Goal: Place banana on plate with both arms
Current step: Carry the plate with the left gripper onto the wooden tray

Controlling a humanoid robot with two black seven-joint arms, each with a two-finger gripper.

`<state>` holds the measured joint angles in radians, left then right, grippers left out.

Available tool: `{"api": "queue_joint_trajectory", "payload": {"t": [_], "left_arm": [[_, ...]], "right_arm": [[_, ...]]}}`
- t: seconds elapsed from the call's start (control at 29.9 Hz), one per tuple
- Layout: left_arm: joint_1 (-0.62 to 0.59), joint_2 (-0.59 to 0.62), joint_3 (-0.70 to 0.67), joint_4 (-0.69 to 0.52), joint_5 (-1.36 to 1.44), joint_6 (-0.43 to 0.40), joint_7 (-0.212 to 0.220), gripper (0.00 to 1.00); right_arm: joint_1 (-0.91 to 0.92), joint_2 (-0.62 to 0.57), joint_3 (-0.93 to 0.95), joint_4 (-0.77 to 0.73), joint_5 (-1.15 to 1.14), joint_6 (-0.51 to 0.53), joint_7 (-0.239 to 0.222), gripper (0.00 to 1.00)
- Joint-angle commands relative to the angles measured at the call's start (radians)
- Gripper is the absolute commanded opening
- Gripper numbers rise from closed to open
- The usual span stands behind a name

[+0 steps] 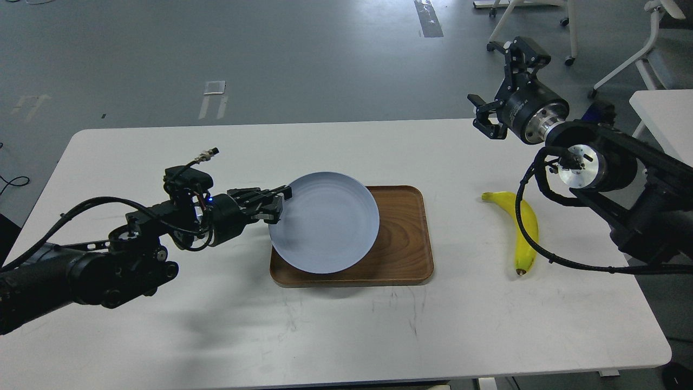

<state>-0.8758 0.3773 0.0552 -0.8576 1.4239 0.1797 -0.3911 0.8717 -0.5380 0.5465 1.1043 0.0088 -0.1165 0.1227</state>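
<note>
My left gripper (279,203) is shut on the left rim of the pale blue-grey plate (325,222) and holds it over the left part of the brown wooden tray (403,238). The yellow banana (522,230) lies on the white table to the right of the tray, dark tip toward me. My right gripper (501,81) is open and empty, raised above the table's far right edge, well behind the banana. A black cable of the right arm crosses in front of the banana.
The white table (216,325) has its front edge near me and its right edge close to the banana. White chair legs (568,54) and a second white table (660,114) stand beyond the right arm.
</note>
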Motion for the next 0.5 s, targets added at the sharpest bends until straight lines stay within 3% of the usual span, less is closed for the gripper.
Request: {"api": "queue_joint_trajectory", "payload": {"t": [0.0,0.47], "left_arm": [[-0.006,-0.055,0.009,0.061,0.0,-0.016,0.0,0.0],[0.001,-0.098,0.009,0.127,-0.003,-0.032,0.003,0.0]], "right_arm": [[0.0,-0.01,0.003,0.0,0.0,0.0,0.0,1.0],[-0.002,-0.019,0.01,0.0,0.0,0.0,0.0,1.0]]}}
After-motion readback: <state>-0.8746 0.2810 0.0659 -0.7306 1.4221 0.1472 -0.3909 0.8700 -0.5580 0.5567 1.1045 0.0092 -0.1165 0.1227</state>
